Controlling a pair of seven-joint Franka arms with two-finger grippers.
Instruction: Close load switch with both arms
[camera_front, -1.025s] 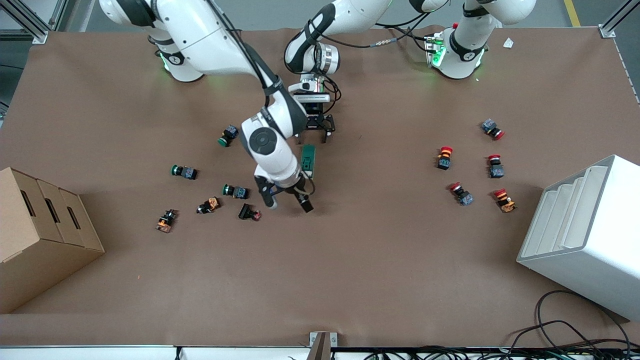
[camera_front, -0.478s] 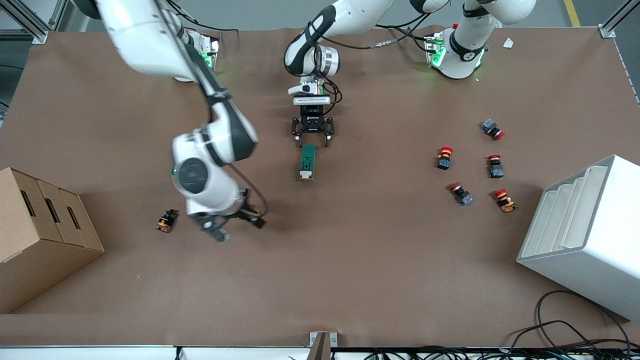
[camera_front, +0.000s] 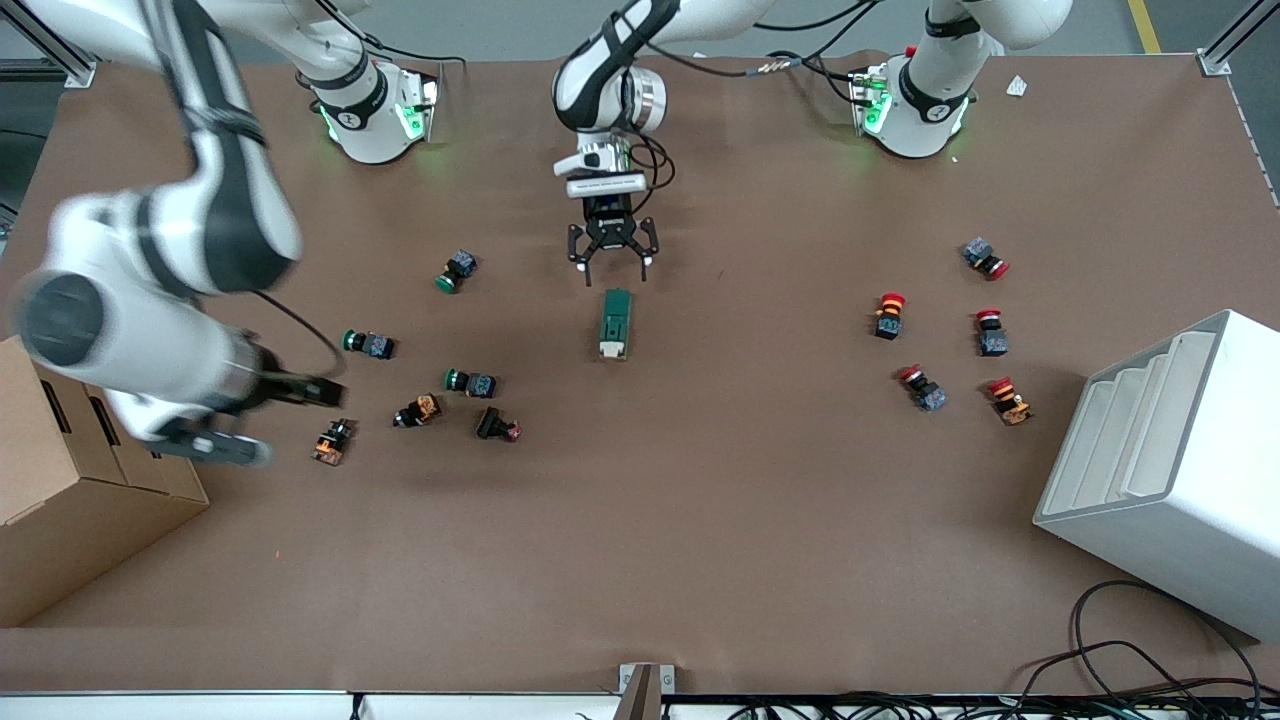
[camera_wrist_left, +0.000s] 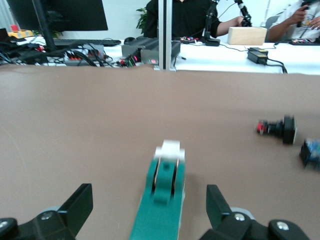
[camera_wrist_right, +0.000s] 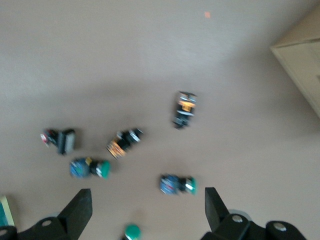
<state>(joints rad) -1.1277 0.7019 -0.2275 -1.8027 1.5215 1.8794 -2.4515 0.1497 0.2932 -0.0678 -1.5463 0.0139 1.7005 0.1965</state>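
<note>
The load switch (camera_front: 614, 323) is a dark green block lying on the brown table, its white lever tab (camera_front: 612, 350) at the end nearer the front camera. My left gripper (camera_front: 611, 265) is open and empty, over the table just off the switch's tabless end. In the left wrist view the switch (camera_wrist_left: 161, 212) lies between the open fingers (camera_wrist_left: 80, 200) without touching them, white tab (camera_wrist_left: 169, 149) pointing away. My right gripper (camera_front: 270, 420) is open and empty over the table by the cardboard box, above scattered push-buttons (camera_wrist_right: 177, 184).
Green, orange and black push-buttons (camera_front: 470, 382) lie toward the right arm's end. Red push-buttons (camera_front: 890, 312) lie toward the left arm's end. A cardboard box (camera_front: 60, 480) and a white rack (camera_front: 1170, 470) stand at the table's two ends. Cables (camera_front: 1150, 660) hang at the front edge.
My right arm has swung away from the switch to the cardboard box end of the table. My left gripper has drawn back a little from the switch. The switch has not moved.
</note>
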